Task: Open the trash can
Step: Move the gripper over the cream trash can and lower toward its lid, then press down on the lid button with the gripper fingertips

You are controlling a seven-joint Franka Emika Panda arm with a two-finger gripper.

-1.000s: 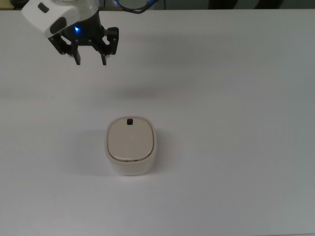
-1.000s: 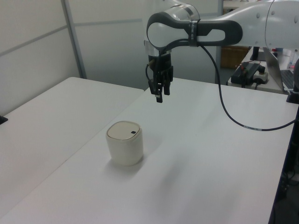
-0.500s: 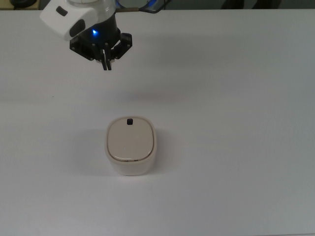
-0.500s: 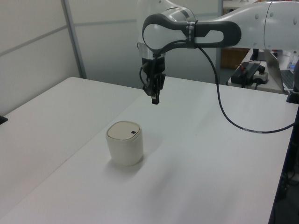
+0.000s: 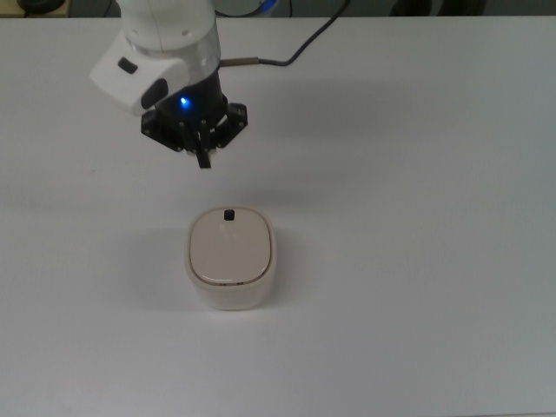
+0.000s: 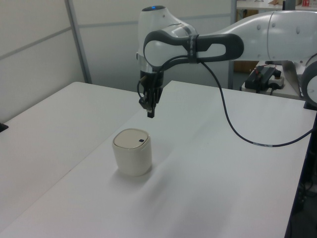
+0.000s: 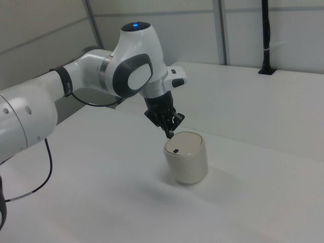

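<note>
The trash can (image 5: 230,258) (image 6: 132,152) (image 7: 187,158) is a small cream bin with a beige lid, standing upright on the white table. Its lid lies flat and closed. A tiny black button (image 5: 229,215) (image 6: 141,140) (image 7: 175,150) sits at the lid's edge nearest the arm. My gripper (image 5: 204,161) (image 6: 150,114) (image 7: 169,134) hangs in the air just beyond that button edge, fingers pointing down and pressed together, shut on nothing. It is above the bin and does not touch it.
The white table (image 5: 417,261) stretches around the bin on all sides. A black cable (image 6: 233,119) trails from the arm. In the left view, a second table with equipment (image 6: 265,77) stands behind.
The gripper has shut its fingers and moved from the far corner toward the bin, coming lower, so that it hangs near the button edge of the lid. The trash can has not moved.
</note>
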